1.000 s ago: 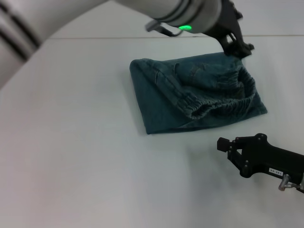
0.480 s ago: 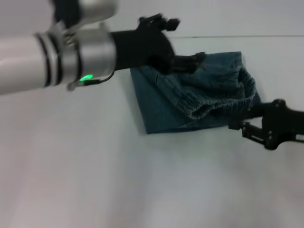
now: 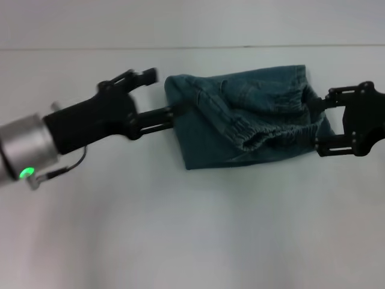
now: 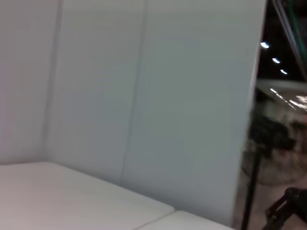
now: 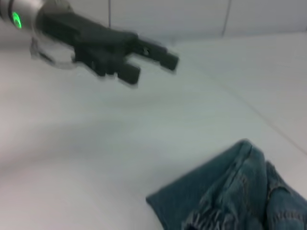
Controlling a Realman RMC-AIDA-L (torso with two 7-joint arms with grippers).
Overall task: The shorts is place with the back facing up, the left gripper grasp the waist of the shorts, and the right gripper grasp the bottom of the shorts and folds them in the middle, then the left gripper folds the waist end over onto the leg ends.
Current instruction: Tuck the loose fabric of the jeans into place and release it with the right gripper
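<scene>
Head view: you're flanking the folded shorts point(image 3: 249, 123), left gripper point(image 3: 161, 93) and right gripper point(image 3: 322, 123) both spread, pinching nothing. Sideways contact risks dragging the fold open.

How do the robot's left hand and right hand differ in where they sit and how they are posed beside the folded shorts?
1. The left hand sits at the folded edge of the shorts; the right hand sits at the opposite, bunched waistband side.
2. The left hand shows a long dark body on a grey arm with a green light; the right hand shows only a short black body.

Both are black, two-fingered and open, fingers pointing toward the shorts.
</scene>
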